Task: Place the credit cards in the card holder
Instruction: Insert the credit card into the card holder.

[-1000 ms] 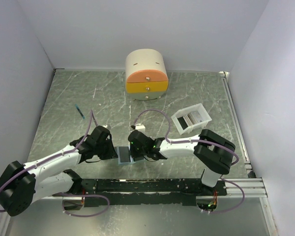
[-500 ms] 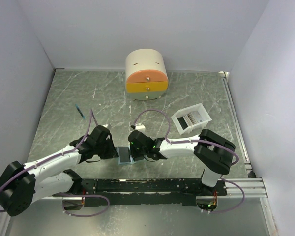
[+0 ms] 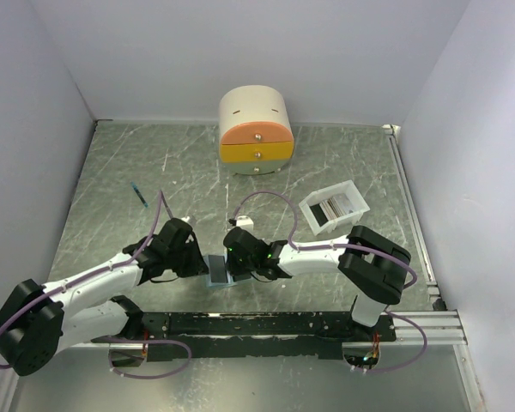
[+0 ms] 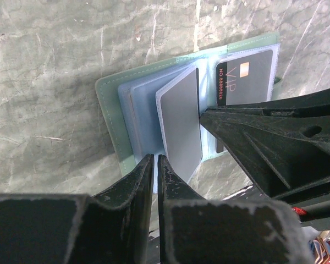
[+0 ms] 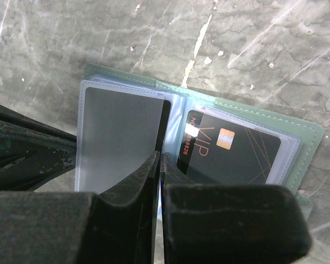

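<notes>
Grey-green card holder (image 3: 216,271) lies spread open and flat on the table (image 3: 154,163), well in front of the drawer box (image 3: 256,129), down by the arms' bases. Its long side runs left to right, with the fold pointing back toward the drawer box. Inside are pale blue see-through pockets. On one side a black card (image 5: 236,151) sits in a pocket, long edge along the fold, with a gold chip and the letters "VIP" showing. A small line beside it starts with "NO", but the digits are too fine to be sure of. Across the fold, a plain grey card (image 5: 118,140) fills the top pocket of a fanned stack of sleeves.

The left gripper (image 4: 155,162) is at the holder's edge, its jaws squeezed almost together with a sliver of pale blue sleeve in the slit. The right gripper (image 5: 159,159) is over the fold with its jaws pressed tight, and I cannot tell whether anything is caught between them.

To the right of the drawer box and nearer the arms sits a white tray (image 3: 352,190). More credit cards (image 3: 330,209) lie in it, dark with pale stripes.
</notes>
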